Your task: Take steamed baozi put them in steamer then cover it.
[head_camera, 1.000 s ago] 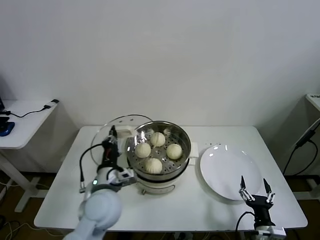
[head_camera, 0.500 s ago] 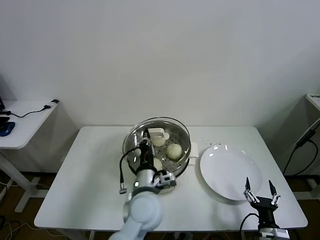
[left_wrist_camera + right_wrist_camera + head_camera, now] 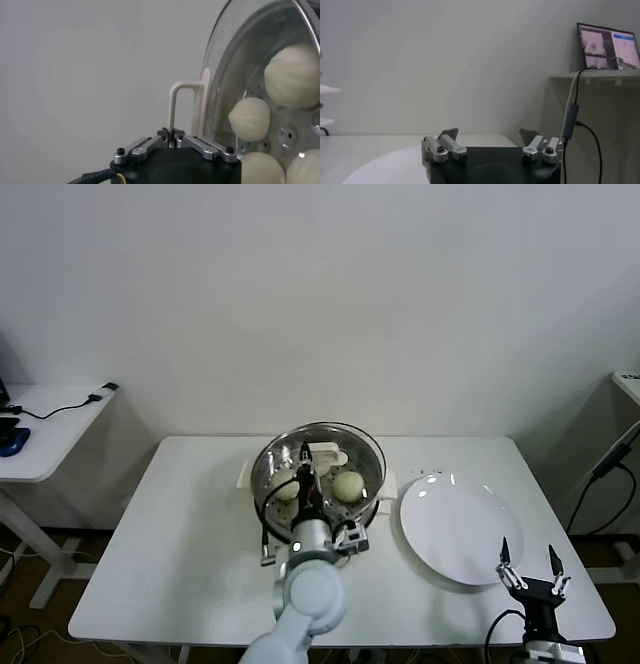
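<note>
The steel steamer [image 3: 374, 476] stands mid-table with steamed baozi [image 3: 347, 484] inside; several baozi [image 3: 249, 118] show through the glass in the left wrist view. A clear glass lid [image 3: 345, 438] lies over the steamer's top. Whether it rests on the rim I cannot tell. My left gripper [image 3: 309, 460] is shut on the lid's white handle [image 3: 322, 451]. In the left wrist view the left gripper [image 3: 172, 136] pinches that handle [image 3: 174, 107], with the lid [image 3: 235, 70] beside it. My right gripper [image 3: 531, 566] hovers open and holds nothing, near the table's front right corner.
A flat white plate [image 3: 462, 529] lies right of the steamer, just behind my right gripper [image 3: 490, 134]; the plate [image 3: 385, 160] also shows in the right wrist view. A side table [image 3: 45, 429] with cables stands far left. The white wall is close behind.
My left gripper has carried the lid from the steamer's left side rightward until it is over the steamer. The right gripper drifted slightly right and toward the table's front edge.
</note>
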Controlling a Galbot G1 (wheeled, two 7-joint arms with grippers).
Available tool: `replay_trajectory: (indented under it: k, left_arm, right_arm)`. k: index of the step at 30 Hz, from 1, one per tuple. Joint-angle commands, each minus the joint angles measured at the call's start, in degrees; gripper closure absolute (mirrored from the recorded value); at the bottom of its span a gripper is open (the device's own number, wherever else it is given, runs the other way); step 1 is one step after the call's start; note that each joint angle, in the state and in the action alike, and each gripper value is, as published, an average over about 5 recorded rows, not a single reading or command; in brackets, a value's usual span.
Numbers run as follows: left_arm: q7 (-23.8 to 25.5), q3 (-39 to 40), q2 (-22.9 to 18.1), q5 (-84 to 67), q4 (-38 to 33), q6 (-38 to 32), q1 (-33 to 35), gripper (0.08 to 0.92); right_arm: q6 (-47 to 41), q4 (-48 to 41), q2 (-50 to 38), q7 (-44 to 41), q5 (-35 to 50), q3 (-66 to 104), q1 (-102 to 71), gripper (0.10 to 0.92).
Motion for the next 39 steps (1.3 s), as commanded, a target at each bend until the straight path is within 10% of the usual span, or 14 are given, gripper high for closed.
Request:
replay_trajectory:
  k: [1, 21, 39]
  left_arm:
    - [-0.9, -0.6, 0.6, 1.8, 2.9, -0.3, 0.1, 0.862]
    - [-2.2, -0.9, 1.5, -0.8, 3.7, -0.5, 0.5, 0.842]
    - [-6.8, -2.4, 10.2, -28.0, -17.4, -8.2, 7.6, 0.342]
  right_arm:
    - [0.7, -0.3, 0.3, 0.1, -0.3, 0.0, 0.1, 0.203]
    - [2.9, 0.0, 1.0, -0.2, -2.2, -0.2, -0.2, 0.203]
    - [3.3, -0.1, 0.8, -0.5, -0.4, -1.3, -0.3, 0.203]
